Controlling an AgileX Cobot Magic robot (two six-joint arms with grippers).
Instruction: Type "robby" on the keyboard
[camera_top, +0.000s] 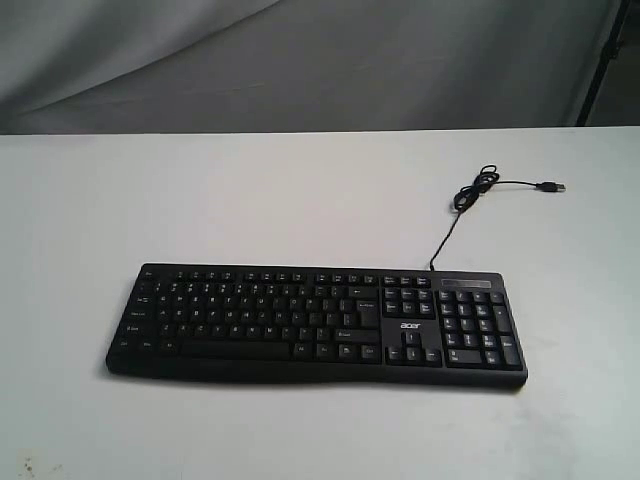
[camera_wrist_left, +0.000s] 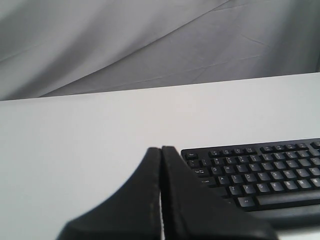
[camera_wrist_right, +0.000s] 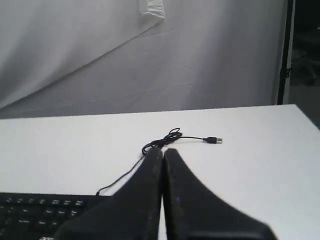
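Pos.: keyboard (camera_top: 315, 320) lies flat on surface (camera_top: 200, 200), approx. centred btwn left and right edges, closer to near edge, long side parallel w/ it. Cable (camera_top: 447, 232) exits keyboard rear, right of centre, and runs twd far-right corner. Plug (camera_top: 550, 187) rests on surface at cable end.

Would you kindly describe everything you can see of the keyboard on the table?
The keyboard is a wide, flat, black full-size board, seemingly plastic, with white legends, a number pad at its right end in the exterior view and a small white acer logo above the arrow keys. It lies flat on the white table, keys up. A thin black cable leaves its back edge, loops, and ends in an unplugged USB plug on the table. Nothing else touches it.
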